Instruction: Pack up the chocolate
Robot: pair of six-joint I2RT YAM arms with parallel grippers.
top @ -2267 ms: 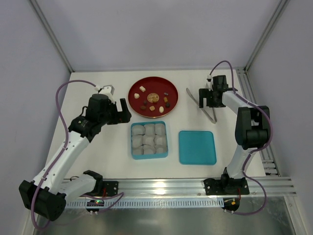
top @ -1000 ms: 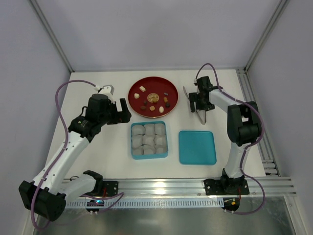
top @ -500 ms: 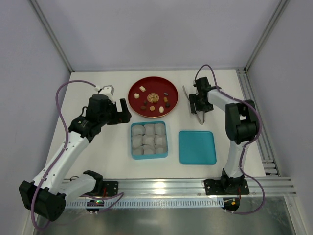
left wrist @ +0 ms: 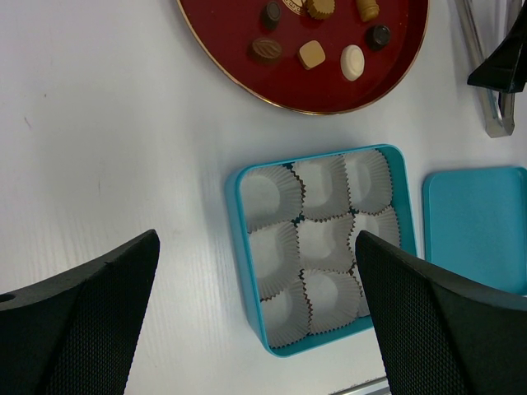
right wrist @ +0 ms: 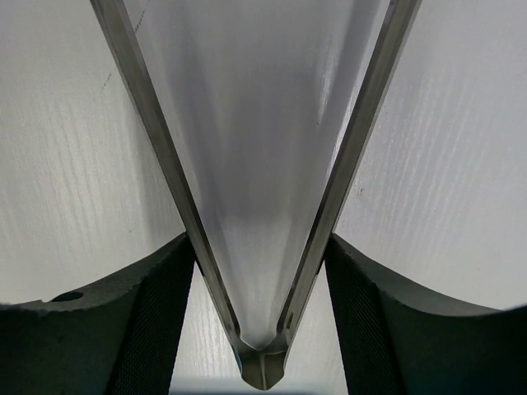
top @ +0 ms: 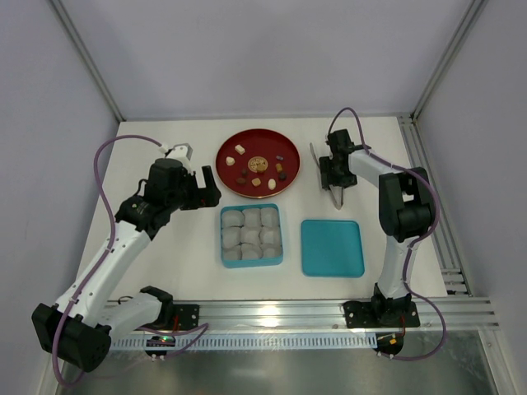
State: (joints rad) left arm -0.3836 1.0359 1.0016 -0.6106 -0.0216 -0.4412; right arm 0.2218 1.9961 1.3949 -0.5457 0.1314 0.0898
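Right gripper [right wrist: 262,271] has narrowed, pads now touching both arms of tongs [right wrist: 263,366] — tool grab nearly done. Left gripper [top: 207,188] wide open, empty. Chocolate [top: 258,167] on plate [top: 229,177], upper centre — box [top: 251,262] unfilled.

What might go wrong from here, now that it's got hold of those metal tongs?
1. The right tool pinches the tongs close to their joined end, and the metal looks smooth, so they might slip or twist.
2. The chocolates on the red plate are tiny and sit near one another; the tongs may knock neighbours or drop one.
3. The paper cups in the blue box look flimsy and could get crushed or shifted.
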